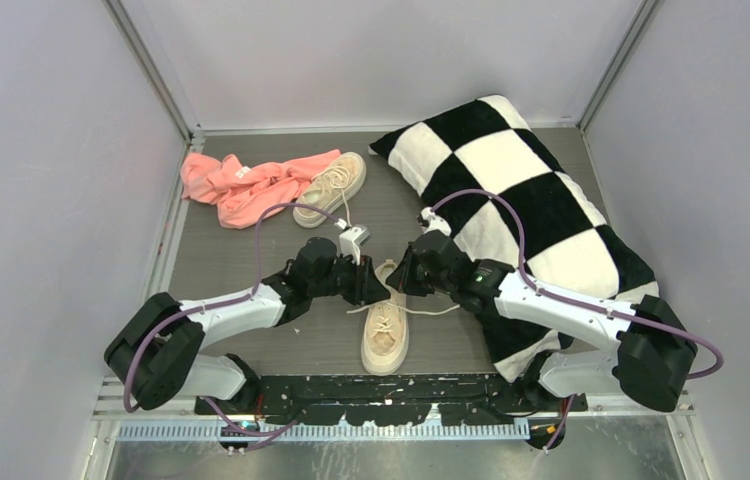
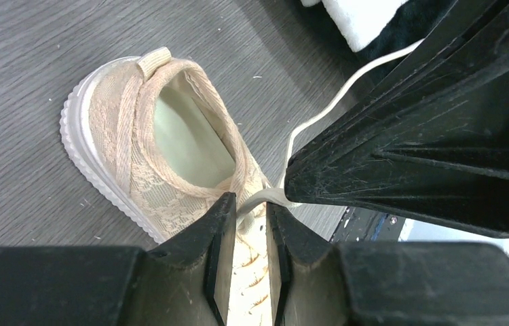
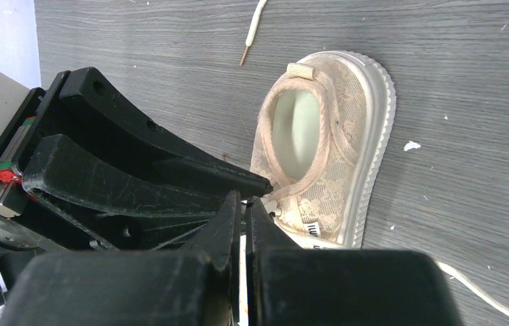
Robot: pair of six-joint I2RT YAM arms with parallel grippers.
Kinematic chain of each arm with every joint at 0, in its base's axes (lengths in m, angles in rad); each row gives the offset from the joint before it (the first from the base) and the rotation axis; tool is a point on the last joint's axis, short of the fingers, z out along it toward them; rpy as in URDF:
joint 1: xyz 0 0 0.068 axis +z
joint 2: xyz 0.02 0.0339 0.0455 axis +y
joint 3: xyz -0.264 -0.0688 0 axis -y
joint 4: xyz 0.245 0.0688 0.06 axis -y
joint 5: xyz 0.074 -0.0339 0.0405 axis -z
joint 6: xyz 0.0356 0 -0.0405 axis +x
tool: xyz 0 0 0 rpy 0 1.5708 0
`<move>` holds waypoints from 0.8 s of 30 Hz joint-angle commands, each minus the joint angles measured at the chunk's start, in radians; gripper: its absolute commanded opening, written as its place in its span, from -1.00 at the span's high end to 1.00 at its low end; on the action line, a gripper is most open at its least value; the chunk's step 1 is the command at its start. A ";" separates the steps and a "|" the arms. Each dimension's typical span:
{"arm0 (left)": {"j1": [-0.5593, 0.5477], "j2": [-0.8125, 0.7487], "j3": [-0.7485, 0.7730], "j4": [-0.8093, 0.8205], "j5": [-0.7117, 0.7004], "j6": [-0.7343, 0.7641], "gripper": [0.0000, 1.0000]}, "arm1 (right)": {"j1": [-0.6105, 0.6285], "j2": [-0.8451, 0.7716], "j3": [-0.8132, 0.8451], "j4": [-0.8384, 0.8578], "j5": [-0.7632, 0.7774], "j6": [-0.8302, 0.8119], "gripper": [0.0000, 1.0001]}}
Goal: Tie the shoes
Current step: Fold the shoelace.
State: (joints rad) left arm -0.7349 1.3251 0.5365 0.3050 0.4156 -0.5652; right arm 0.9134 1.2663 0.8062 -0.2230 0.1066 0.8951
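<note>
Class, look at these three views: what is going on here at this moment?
Two robot arms meet over the near beige canvas sneaker with a thick pale sole, working on its cream lace. The right gripper looks shut on the lace by the shoe's opening. The left gripper has its jaws slightly apart around the same lace; whether they grip it is unclear. One lace end lies loose on the grey table. The second beige sneaker lies farther back, next to a pink cloth.

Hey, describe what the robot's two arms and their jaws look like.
The left arm and right arm match: white shells over the long links, bulky black housings at the joints, and a purple cable looping along each. The jaws are black, wedge-shaped plastic with ribbed sides, scuffed and dusty.
</note>
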 commanded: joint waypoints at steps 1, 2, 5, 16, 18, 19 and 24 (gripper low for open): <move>-0.008 -0.001 0.025 0.075 -0.038 0.006 0.50 | 0.001 -0.042 -0.002 0.016 -0.001 0.014 0.99; -0.008 -0.004 0.024 0.075 -0.042 0.009 0.49 | 0.001 -0.042 -0.002 0.016 -0.002 0.014 0.99; -0.008 -0.010 0.024 0.063 -0.046 0.016 0.45 | 0.001 -0.041 -0.001 0.017 -0.004 0.015 0.98; -0.012 0.011 0.033 0.052 0.005 0.010 0.34 | 0.000 -0.035 -0.005 0.022 -0.007 0.015 0.99; -0.016 0.022 0.035 0.055 0.009 0.009 0.34 | 0.000 -0.036 -0.004 0.023 -0.007 0.015 0.98; -0.017 0.029 0.035 0.060 0.013 0.007 0.34 | 0.000 -0.035 -0.004 0.022 -0.008 0.015 0.99; -0.028 0.045 0.039 0.074 0.020 -0.001 0.33 | 0.001 -0.036 -0.005 0.020 -0.007 0.016 0.99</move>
State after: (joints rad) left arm -0.7517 1.3617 0.5385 0.3157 0.4129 -0.5686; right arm 0.9134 1.2606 0.8036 -0.2249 0.1047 0.8974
